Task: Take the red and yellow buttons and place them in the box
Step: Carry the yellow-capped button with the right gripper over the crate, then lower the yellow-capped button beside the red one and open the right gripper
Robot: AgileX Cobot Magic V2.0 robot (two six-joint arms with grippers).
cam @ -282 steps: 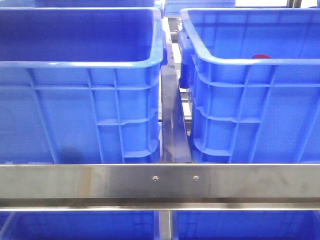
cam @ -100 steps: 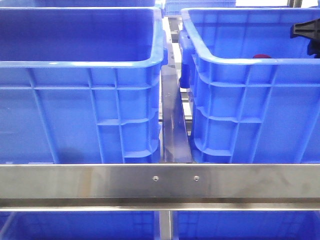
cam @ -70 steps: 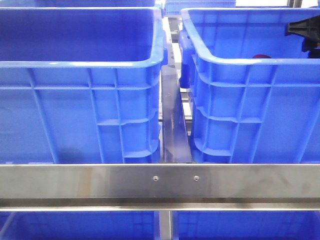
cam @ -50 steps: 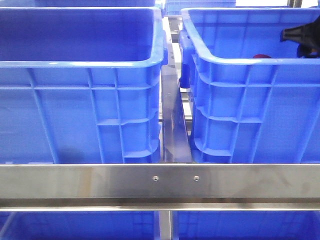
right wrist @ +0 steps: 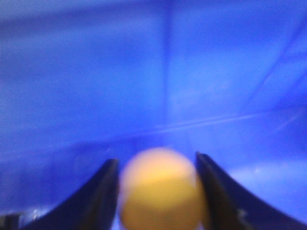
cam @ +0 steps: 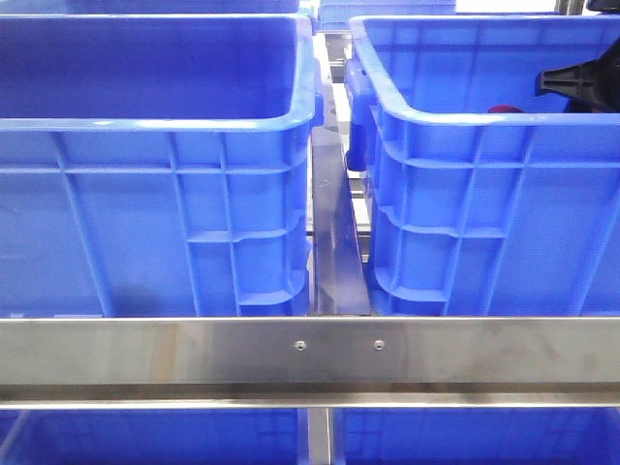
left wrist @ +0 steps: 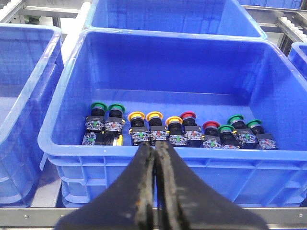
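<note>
In the right wrist view my right gripper (right wrist: 156, 159) is shut on a yellow button (right wrist: 160, 191), held blurred over a blue crate's inside. In the front view the right gripper (cam: 579, 82) is black and sits over the right crate (cam: 484, 194), close to a red button (cam: 504, 109) that peeks above the crate's near rim. In the left wrist view my left gripper (left wrist: 156, 147) is shut and empty, just outside the near wall of a crate (left wrist: 67, 143). That crate holds a row of yellow buttons (left wrist: 154, 116), red buttons (left wrist: 188, 115) and green buttons (left wrist: 98, 106).
A second blue crate (cam: 155, 194) stands at the left in the front view, with a narrow gap and a metal strip (cam: 334, 232) between the crates. A steel rail (cam: 310, 354) crosses in front. More blue crates lie behind and below.
My right gripper has come into the front view from the right edge and moved left and slightly down over the right crate. The crates and the red button have not moved.
</note>
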